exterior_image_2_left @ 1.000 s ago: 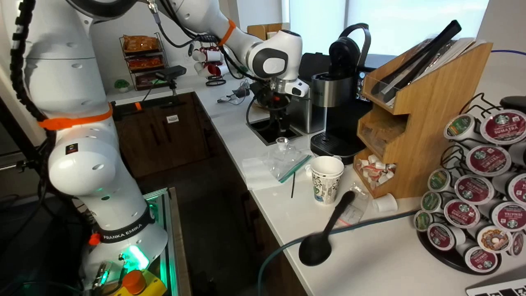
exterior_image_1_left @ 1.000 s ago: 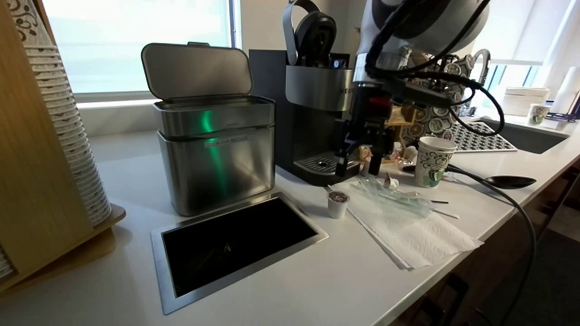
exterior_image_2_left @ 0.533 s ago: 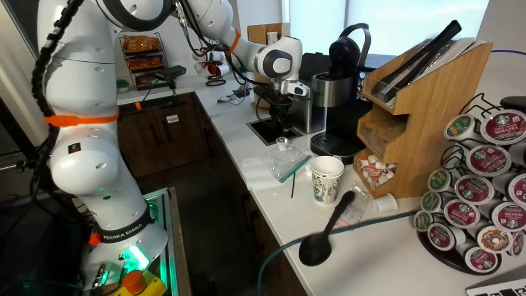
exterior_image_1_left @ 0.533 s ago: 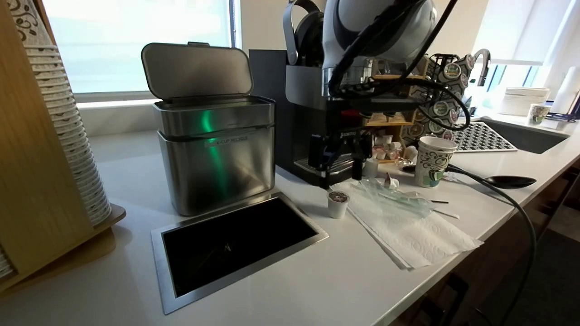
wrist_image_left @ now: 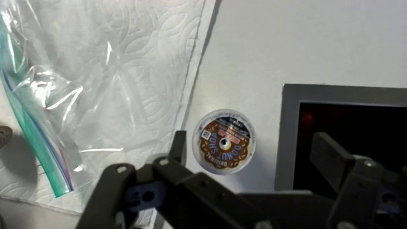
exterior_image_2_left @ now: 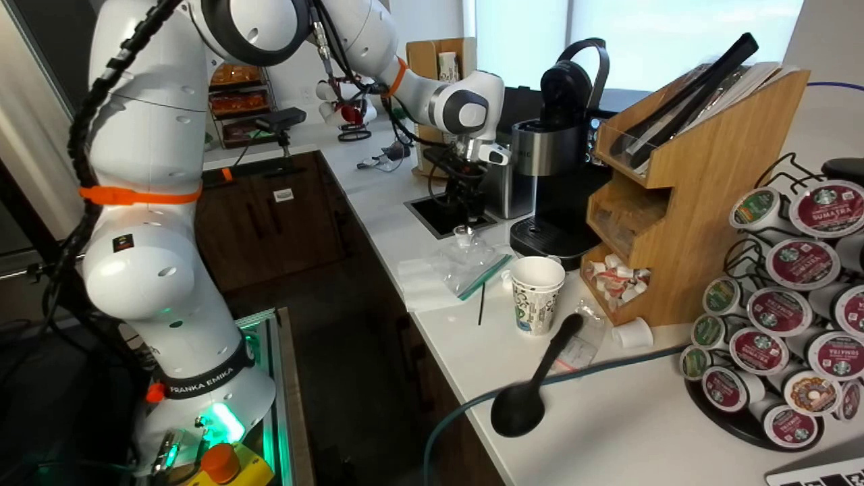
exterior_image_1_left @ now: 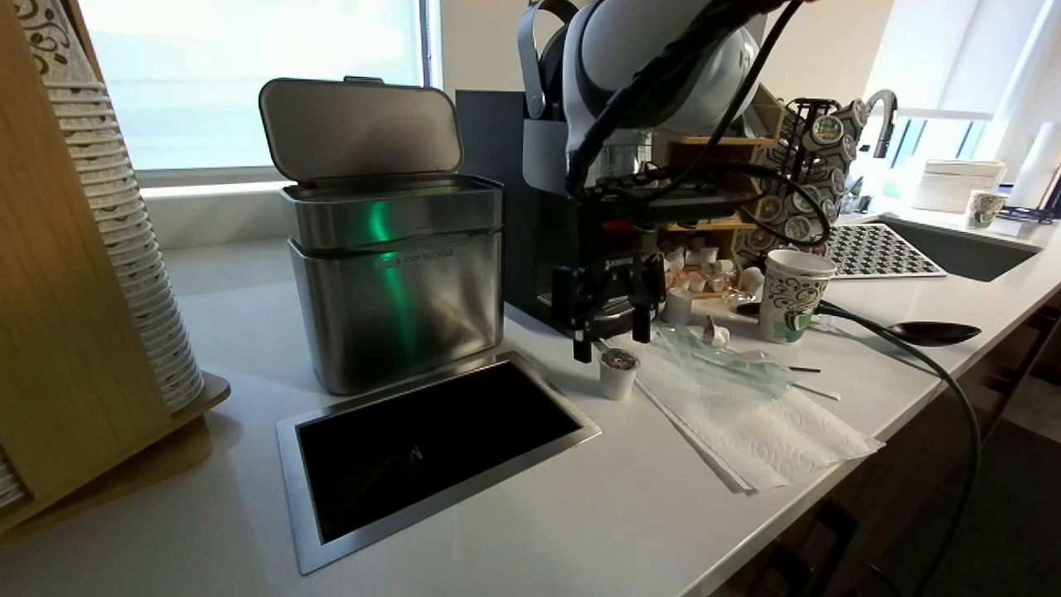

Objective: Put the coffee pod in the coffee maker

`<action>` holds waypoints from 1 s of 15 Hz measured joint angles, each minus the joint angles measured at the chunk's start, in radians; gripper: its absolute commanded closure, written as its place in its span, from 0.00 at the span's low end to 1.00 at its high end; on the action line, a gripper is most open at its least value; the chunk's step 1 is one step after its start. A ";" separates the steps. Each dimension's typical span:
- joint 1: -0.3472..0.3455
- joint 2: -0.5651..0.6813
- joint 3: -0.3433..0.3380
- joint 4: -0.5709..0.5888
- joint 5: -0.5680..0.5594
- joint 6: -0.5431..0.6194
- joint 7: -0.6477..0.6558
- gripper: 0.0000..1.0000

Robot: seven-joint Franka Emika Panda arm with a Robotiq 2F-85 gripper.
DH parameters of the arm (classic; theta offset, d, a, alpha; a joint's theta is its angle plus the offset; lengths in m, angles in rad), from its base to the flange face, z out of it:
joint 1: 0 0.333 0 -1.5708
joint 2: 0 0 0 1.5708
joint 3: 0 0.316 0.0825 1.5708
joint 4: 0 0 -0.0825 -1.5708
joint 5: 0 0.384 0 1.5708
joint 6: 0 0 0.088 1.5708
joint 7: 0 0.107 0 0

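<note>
A black two-fingered gripper, jaws wide apart and empty, hovers near a small brown-topped white plastic coffee pod, upright on the flat white counter near the tall grey-and-black coffee maker. The pod sits nearer one jaw; centring before lowering should prevent tipping.

The white Franka Emika Panda arm rises from its base, where a green light glows, bends at the top edge of an exterior view and slopes down through the forearm to the wrist. Orange straps ring it, and dark cables run along it. In both exterior views the black Robotiq hand points down, its two fingers spread wide, tips well apart.
</note>
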 measured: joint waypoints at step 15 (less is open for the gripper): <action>0.062 -0.079 0.045 -0.065 -0.110 0.010 -0.027 0.00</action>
